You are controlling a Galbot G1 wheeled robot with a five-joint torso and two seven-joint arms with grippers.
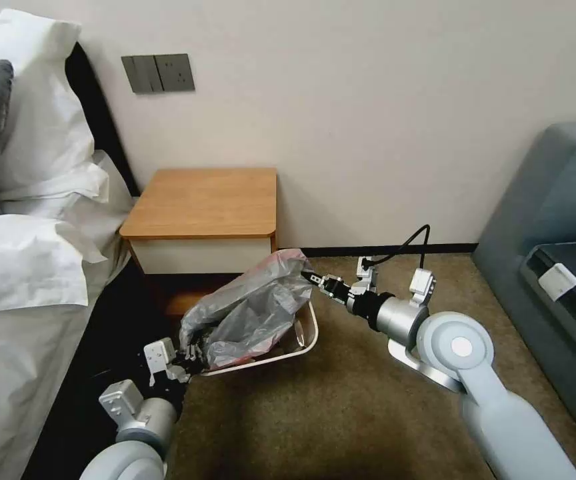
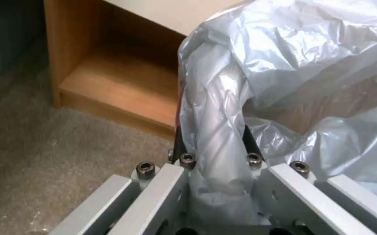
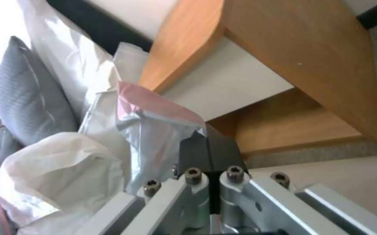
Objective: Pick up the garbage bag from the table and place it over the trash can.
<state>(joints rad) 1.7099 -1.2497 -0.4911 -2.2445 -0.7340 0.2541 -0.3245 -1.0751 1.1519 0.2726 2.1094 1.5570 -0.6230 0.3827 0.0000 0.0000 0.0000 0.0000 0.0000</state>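
Left gripper (image 1: 191,355): nearest the head camera, low at the bin's near-left corner, fingers (image 2: 180,143) clamped on a bunched fold of the garbage bag (image 1: 251,312).
Right gripper (image 1: 311,277): at the bag's far-right upper corner, black fingers (image 3: 208,151) pressed together on the pink-red rim.
Garbage bag: stretched between both grippers, draped over the trash can (image 1: 299,352), covering its left part.
Trash can: on the carpet (image 1: 341,407) in front of the table (image 1: 205,200).
Table: top bare, beside the bed (image 1: 28,267).
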